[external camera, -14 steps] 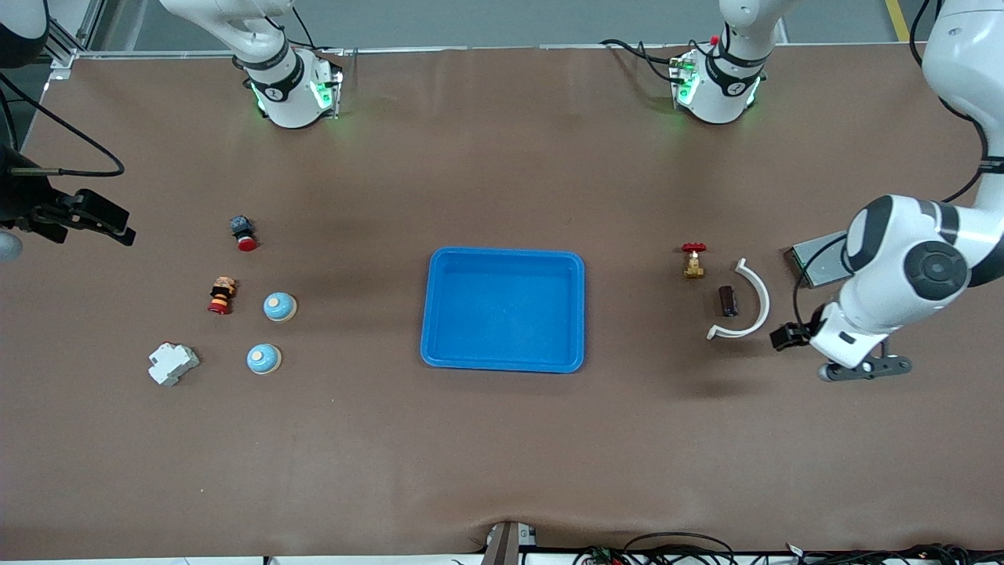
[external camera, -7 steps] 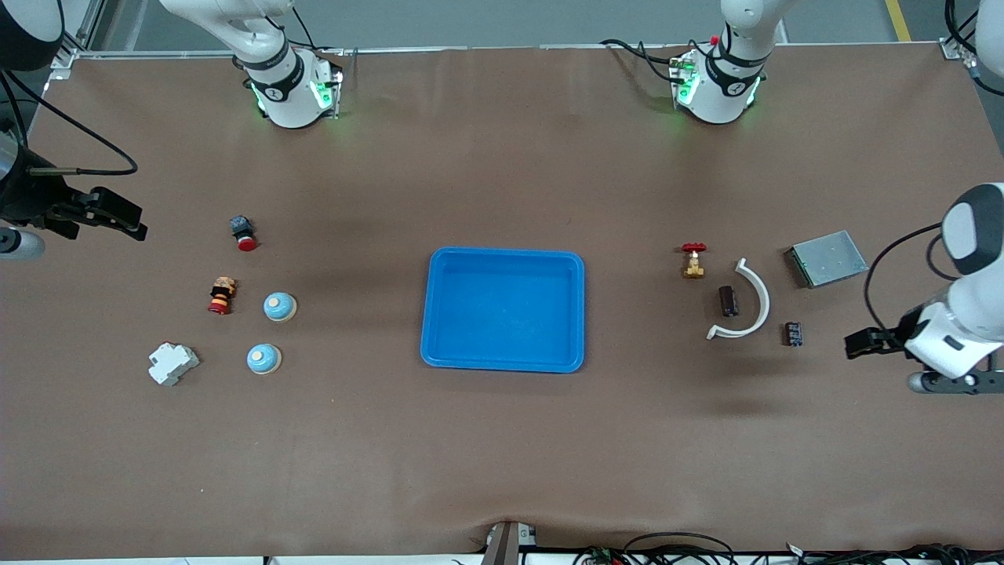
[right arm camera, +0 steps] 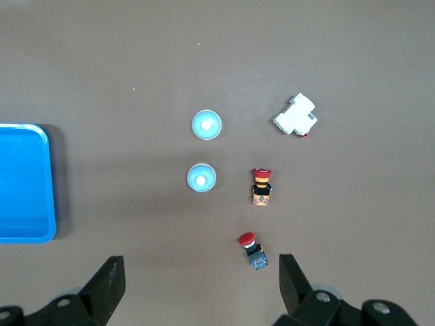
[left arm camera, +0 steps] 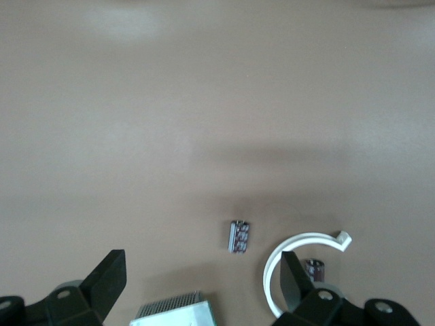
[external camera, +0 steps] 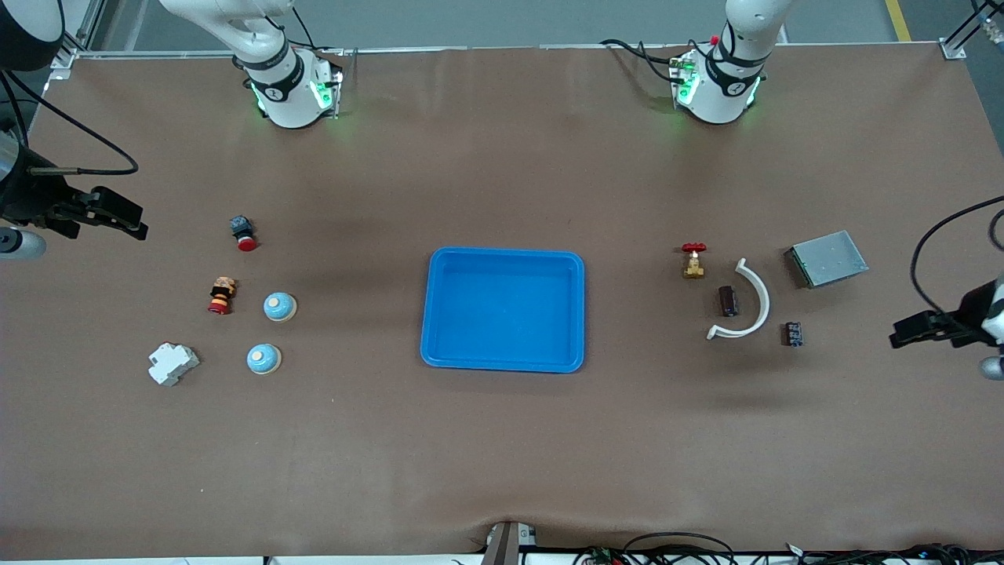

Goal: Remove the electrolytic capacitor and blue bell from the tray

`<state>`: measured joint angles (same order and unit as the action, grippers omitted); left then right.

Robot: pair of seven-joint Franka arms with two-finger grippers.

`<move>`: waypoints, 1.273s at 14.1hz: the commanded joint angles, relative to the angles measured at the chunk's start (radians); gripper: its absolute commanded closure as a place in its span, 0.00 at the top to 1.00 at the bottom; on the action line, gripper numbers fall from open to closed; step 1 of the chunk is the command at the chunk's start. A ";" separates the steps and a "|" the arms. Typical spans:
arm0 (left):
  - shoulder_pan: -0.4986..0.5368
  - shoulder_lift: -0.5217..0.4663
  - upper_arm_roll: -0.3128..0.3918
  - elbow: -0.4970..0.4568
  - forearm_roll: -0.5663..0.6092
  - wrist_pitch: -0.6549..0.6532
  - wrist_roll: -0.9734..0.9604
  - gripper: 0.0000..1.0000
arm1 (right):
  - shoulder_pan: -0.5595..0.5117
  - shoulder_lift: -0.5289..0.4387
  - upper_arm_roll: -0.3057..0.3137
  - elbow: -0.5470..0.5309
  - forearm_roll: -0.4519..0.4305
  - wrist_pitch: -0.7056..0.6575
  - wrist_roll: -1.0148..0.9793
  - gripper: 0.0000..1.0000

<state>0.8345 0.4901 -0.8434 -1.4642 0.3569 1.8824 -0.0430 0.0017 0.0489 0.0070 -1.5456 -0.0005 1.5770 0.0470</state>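
Capacitors, two: dark cylinder (external camera: pixel 728 300) inside white curved bracket (external camera: pixel 747 300), small blue-marked one (external camera: pixel 794 333) just beside it, toward left claw (left arm camera: pixel 198 285). Left claw: fingers apart, empty, raised at left arm's end of worktop (external camera: pixel 502 455). Bells, two (external camera: pixel 280 307) (external camera: pixel 263 359): near right arm's end, well apart from right claw (right arm camera: pixel 200 285), likewise spread and empty. Blue tray (external camera: pixel 503 362): mid-worktop, between both groups.

Blue tray (external camera: pixel 427 314) sits clear all round; white curved bracket (external camera: pixel 758 302) seems to hem 1 dark capacitor (external camera: pixel 728 300).
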 commanded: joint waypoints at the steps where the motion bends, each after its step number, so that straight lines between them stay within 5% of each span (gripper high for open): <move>1: 0.009 -0.016 -0.042 0.067 -0.019 -0.087 0.019 1.00 | 0.000 -0.029 0.004 -0.024 -0.001 -0.008 0.023 1.00; 8: -0.032 -0.096 -0.033 0.111 -0.026 -0.086 0.017 1.00 | -0.003 -0.030 0.002 -0.024 0.043 -0.006 0.042 1.00; 10: -0.101 -0.122 0.029 0.111 -0.047 -0.086 0.017 1.00 | -0.005 -0.030 0.002 -0.025 0.050 -0.006 0.042 1.00; 13: -0.337 -0.218 0.322 0.108 -0.178 -0.088 0.022 1.00 | -0.005 -0.030 0.002 -0.025 0.050 -0.008 0.042 1.00; 18: -0.568 -0.275 0.571 0.097 -0.239 -0.091 0.023 1.00 | -0.005 -0.030 0.002 -0.025 0.056 -0.006 0.056 1.00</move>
<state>0.3715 0.2428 -0.3839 -1.3514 0.1397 1.8006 -0.0391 0.0016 0.0480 0.0058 -1.5458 0.0377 1.5719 0.0782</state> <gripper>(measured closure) 0.000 0.000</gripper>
